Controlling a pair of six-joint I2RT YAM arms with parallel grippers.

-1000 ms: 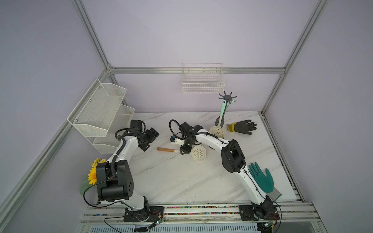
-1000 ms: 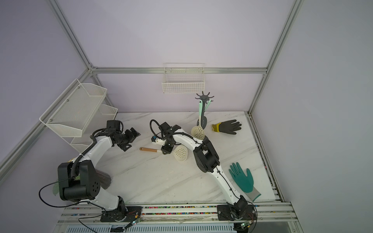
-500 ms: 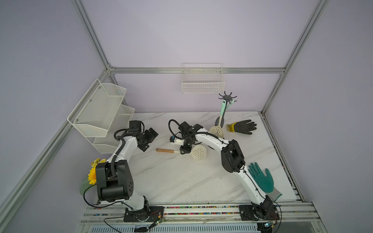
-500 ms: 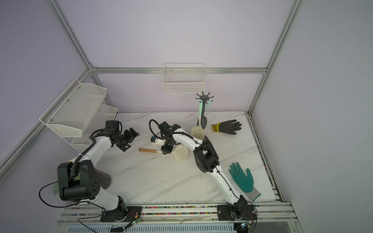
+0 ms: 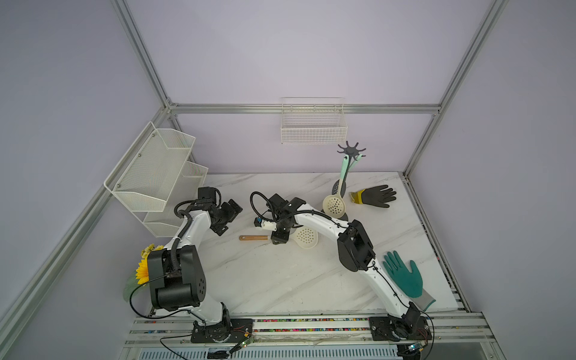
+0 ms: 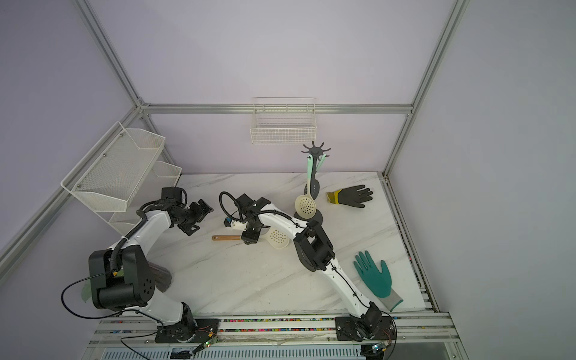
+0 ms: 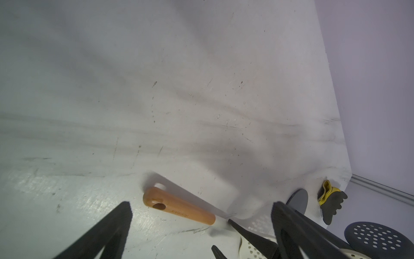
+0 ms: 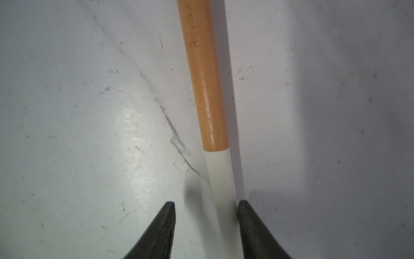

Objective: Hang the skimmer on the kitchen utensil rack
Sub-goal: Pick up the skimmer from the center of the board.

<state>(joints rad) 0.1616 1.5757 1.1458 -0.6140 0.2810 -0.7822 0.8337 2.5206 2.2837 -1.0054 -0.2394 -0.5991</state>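
Left of centre in a top view, the left end effector (image 5: 228, 219) hovers wide open and empty. Right of it the skimmer (image 5: 305, 237) lies flat on the bench (image 5: 265, 280), wooden handle pointing left. The right end effector (image 5: 279, 240) straddles its white neck, jaws parted, gripping nothing. The kitchen utensil rack (image 5: 351, 151) stands well apart, upper right. One pad (image 8: 248, 219) sits much closer to the neck than the other, so closing could roll the handle into a skewed grip.
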